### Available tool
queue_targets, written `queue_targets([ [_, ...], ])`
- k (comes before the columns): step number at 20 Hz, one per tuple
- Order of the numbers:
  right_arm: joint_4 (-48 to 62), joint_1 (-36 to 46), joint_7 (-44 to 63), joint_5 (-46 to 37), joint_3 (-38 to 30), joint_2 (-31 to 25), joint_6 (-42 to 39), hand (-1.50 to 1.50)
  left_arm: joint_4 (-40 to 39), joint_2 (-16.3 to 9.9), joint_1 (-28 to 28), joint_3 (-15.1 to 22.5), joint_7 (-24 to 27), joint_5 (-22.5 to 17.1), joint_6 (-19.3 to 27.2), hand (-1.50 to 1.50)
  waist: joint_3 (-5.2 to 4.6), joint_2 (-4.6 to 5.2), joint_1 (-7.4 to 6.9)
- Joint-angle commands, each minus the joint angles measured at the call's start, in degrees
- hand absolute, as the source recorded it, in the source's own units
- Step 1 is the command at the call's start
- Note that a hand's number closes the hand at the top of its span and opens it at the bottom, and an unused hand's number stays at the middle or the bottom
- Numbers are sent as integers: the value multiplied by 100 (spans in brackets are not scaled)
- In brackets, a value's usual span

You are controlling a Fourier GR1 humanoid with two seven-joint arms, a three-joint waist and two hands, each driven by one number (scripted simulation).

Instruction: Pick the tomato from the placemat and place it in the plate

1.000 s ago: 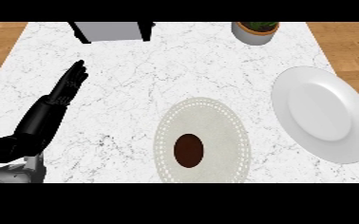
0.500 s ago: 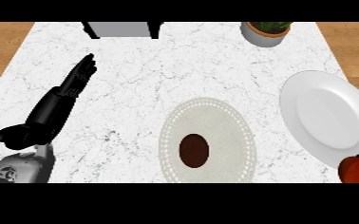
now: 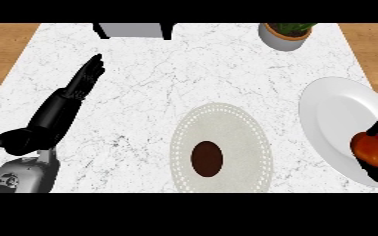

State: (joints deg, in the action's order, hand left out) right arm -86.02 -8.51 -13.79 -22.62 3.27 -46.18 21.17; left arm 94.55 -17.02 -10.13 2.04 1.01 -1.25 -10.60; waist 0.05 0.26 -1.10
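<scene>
An orange-red tomato [image 3: 365,148] shows at the view's right edge, over the right part of the white plate [image 3: 331,114]. Black fingers of my right hand [image 3: 371,172] curl round the tomato from below and above; the rest of that hand is cut off by the edge. Left of the plate, the round pale placemat [image 3: 221,116] lies with a dark brown oval patch [image 3: 207,158] at its middle. My left hand [image 3: 65,105] rests open on the counter at the far left, fingers pointing away.
A potted plant [image 3: 288,34] stands at the back right of the marble counter. A grey box [image 3: 133,30] sits at the back, left of centre. Wooden floor shows beyond both side edges.
The tomato, with my right hand round it, has come into view from the right edge and moved up over the plate. The left hand stays in place.
</scene>
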Motion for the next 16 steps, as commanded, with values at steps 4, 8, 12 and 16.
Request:
queue_targets([
  [4, 2372, 1743, 6, -332, 286, 440, -798, -150, -167, -64, -271, -180, -35, 13, -99, 0, 3, 9, -33],
  [8, 3630, 2292, -1455, -260, -92, 811, -432, -150, -212, 395, 127, 205, 313, 450, 190, 0, 5, 2, 16],
  [12, 4173, 2399, -2597, 181, -558, 915, -428, -150, -4, 214, 83, -37, 47, 174, -50, 0, 6, -10, 37],
  [16, 4102, 2263, -3421, 672, -916, 884, -825, -150, 242, 235, 257, -64, -90, 241, 23, 0, 4, -29, 68],
])
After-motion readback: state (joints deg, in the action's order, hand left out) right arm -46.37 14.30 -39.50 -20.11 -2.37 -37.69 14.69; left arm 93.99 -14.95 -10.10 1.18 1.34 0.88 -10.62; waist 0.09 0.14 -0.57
